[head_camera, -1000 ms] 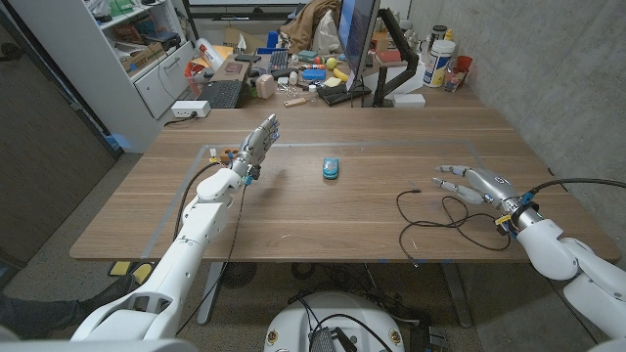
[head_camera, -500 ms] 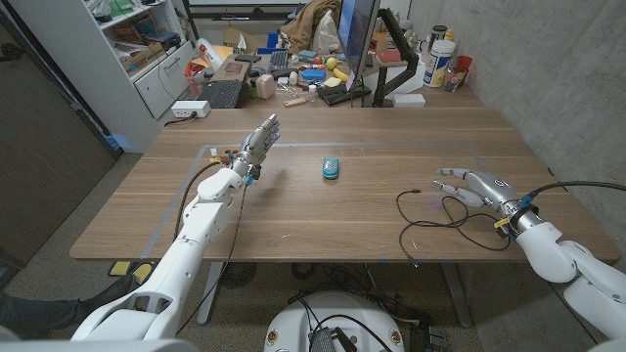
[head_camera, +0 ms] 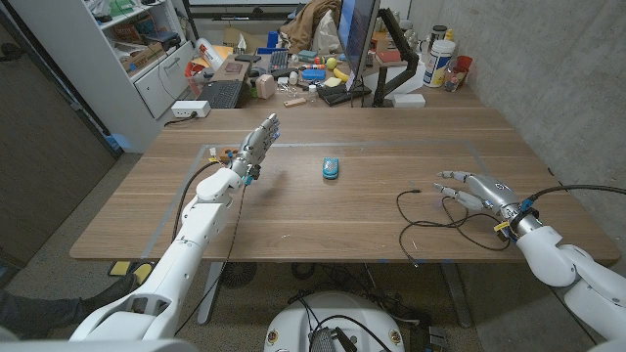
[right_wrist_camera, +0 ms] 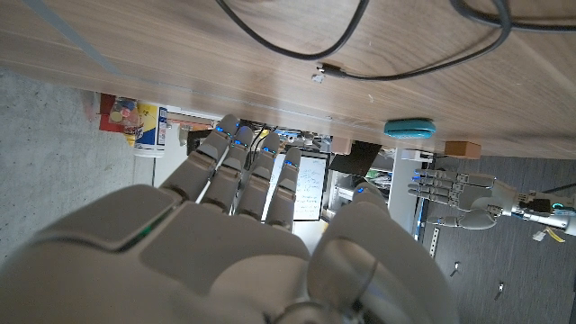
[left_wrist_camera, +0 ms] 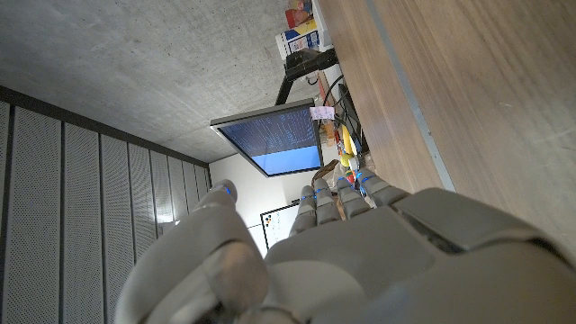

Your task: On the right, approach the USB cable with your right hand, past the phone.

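One phone [head_camera: 332, 169], teal and small, lies alone near the middle of the wooden worktop [head_camera: 323, 210], and one black USB cable [head_camera: 445, 217] lies in loose loops on the robot's right side, its plug end [head_camera: 418, 193] pointing toward the right hand; the right wrist view shows the same plug [right_wrist_camera: 319, 71] and the phone [right_wrist_camera: 413, 129] beyond it. There are two robot hands. The right hand [head_camera: 476, 189] hangs over the far loops of the cable, released and grasping nothing, fingers [head_camera: 448, 176] spread and reaching toward the phone; it does not touch the cable. The left hand [head_camera: 259, 143] is raised above the worktop's left side, well apart from the phone, fingers extended and empty. Compared with a second ago, the right hand has drawn slightly back toward the robot and sits a little lower over the cable, while the left hand, phone and cable have not moved.
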### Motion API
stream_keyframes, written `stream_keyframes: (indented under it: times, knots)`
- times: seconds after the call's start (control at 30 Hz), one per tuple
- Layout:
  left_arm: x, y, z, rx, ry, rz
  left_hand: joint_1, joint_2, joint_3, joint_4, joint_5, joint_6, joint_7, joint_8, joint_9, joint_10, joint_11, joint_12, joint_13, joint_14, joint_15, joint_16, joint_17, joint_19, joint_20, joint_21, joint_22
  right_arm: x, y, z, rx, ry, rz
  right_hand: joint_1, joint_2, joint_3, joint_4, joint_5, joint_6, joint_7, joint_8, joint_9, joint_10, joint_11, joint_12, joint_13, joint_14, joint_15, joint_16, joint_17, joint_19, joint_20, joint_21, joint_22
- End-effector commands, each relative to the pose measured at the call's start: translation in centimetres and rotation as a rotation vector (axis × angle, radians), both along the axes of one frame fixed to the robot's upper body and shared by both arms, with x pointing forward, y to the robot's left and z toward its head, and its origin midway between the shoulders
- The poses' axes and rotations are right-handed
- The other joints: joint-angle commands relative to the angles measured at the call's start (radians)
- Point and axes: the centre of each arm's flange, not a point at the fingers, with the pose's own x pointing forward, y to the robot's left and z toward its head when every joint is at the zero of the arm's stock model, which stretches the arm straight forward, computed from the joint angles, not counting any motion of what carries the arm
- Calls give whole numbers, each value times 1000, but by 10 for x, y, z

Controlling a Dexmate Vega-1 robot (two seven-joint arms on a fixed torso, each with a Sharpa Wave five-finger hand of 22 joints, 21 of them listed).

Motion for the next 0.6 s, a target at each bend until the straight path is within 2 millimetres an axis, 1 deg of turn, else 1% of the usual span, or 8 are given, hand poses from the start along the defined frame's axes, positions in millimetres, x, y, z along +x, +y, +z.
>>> stream_keyframes:
  times: [0.03, 0.37, 0.6]
  knots:
    - [-4, 1, -3, -4, -10, 4, 7, 1, -3, 3, 1, 6, 4, 4, 6, 1, -8, 5, 5, -6, -4, 4, 2, -10, 0, 2, 3, -1, -1, -2, 7, -19, -7, 5, 5, -1, -3, 10, 10, -1, 4, 5, 8, 3, -4, 3, 12, -114, -1, 2, -4, -82, -1, 5]
    - [-5, 4, -4, -9, -20, 7, 7, 1, -5, 3, 0, 7, 3, 4, 6, 1, -8, 5, 5, -7, -1, 3, 2, -11, 4, 1, 3, -3, 1, -4, 14, -18, -14, 7, 7, -1, -3, 10, 11, 0, 3, 5, 10, 3, -4, 3, 12, -114, -2, 2, -5, -82, 0, 5]
    - [-4, 4, -7, -6, -8, 8, 8, 2, -5, 3, 0, 7, 3, 3, 6, 2, -9, 5, 5, -7, -1, 3, 2, -11, 6, 1, 3, 0, 1, -7, 19, -8, -14, 8, 7, -2, -4, 10, 11, 0, 2, 5, 10, 3, -5, 3, 12, -114, -2, 2, -4, -82, 0, 5]
